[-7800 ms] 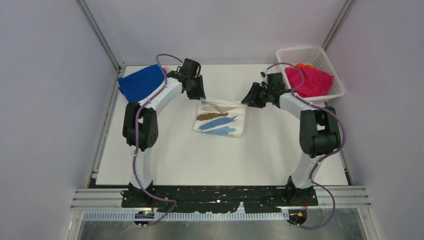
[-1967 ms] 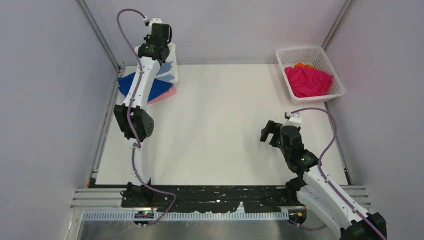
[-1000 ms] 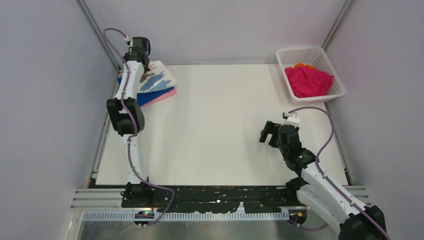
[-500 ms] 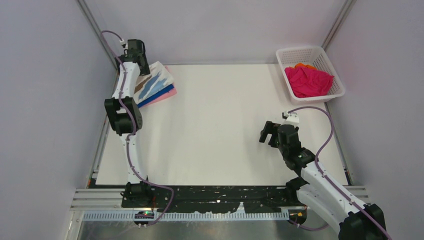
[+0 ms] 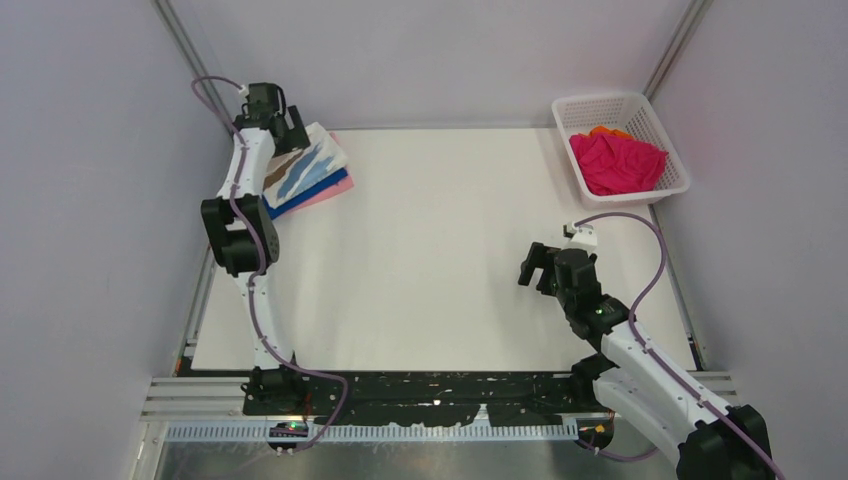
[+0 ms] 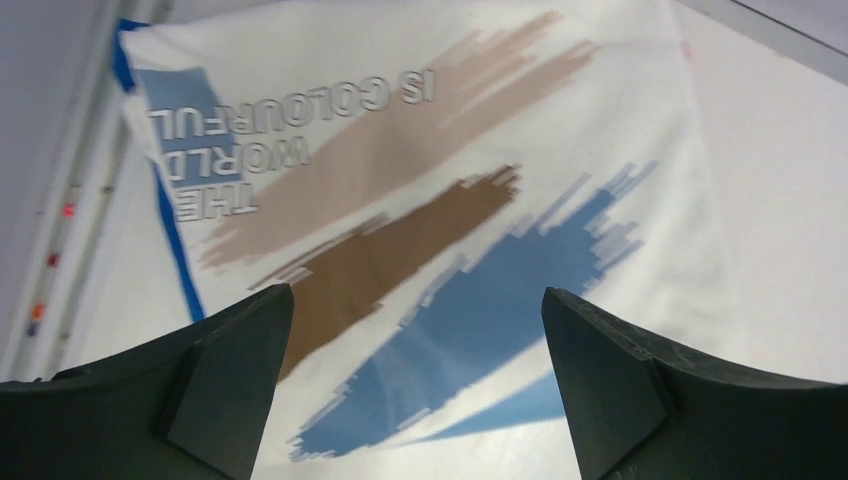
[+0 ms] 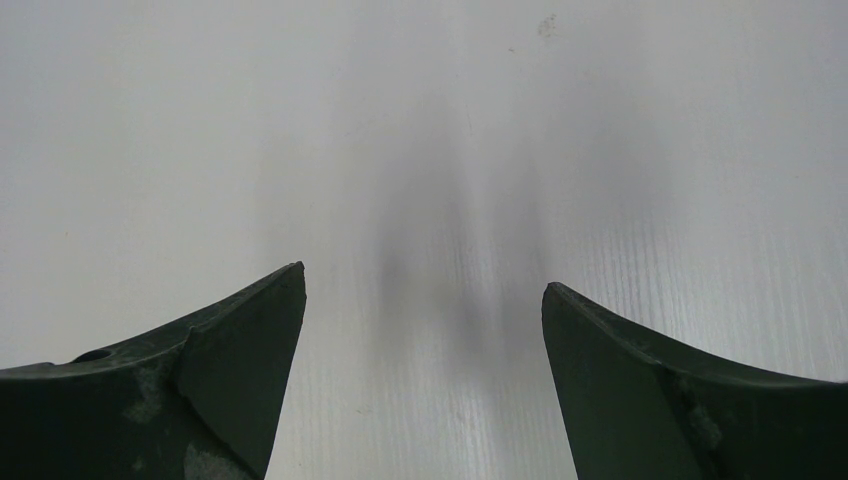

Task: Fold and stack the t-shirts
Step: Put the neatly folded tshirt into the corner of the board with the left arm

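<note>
A folded white t-shirt [image 5: 306, 163] with brown and blue brush strokes lies on top of a stack at the table's far left corner. Under it show the edges of a royal blue t-shirt [image 5: 322, 189] and a pale pink one [image 5: 338, 194]. My left gripper [image 5: 284, 127] hovers over the back left edge of the stack, open and empty. In the left wrist view the printed white shirt [image 6: 420, 180] lies flat beyond the spread left gripper [image 6: 416, 293]. A magenta t-shirt [image 5: 617, 163] and an orange one [image 5: 608, 131] lie bunched in the basket. My right gripper [image 5: 534, 266] is open over bare table.
The white mesh basket [image 5: 668, 135] stands at the far right corner. The enclosure's wall and metal rail run close behind and left of the left arm. Only white table [image 7: 430, 120] shows under the right gripper [image 7: 424, 277].
The left gripper has opened and let go of the white t-shirt, which now rests on the stack. The left arm has drawn back toward the left wall. The right arm has moved toward the near right of the table.
</note>
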Controlling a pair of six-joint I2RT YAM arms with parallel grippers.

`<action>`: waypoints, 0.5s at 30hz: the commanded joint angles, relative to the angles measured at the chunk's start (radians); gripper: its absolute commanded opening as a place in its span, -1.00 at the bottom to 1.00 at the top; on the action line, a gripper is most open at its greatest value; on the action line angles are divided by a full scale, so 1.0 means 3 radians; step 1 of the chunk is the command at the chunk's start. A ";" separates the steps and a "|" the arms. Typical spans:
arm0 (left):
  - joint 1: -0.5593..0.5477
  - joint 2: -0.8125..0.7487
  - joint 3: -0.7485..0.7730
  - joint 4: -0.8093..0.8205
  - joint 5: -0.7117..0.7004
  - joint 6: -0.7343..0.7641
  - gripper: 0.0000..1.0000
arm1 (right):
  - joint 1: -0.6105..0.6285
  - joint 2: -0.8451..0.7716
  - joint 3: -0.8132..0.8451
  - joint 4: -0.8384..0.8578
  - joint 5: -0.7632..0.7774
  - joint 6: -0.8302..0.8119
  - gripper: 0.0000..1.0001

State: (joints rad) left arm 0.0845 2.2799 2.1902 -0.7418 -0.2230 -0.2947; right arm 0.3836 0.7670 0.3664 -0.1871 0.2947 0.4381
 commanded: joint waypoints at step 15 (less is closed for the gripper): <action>-0.0464 0.0296 0.0156 0.0284 0.1645 -0.0757 0.98 | -0.0009 0.0050 0.0052 0.0195 0.0065 -0.0030 0.91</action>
State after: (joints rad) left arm -0.0494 2.3287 2.2059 -0.6048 0.2153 -0.4561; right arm 0.3836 0.7818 0.3664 -0.1795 0.2947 0.4381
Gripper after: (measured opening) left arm 0.990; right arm 0.954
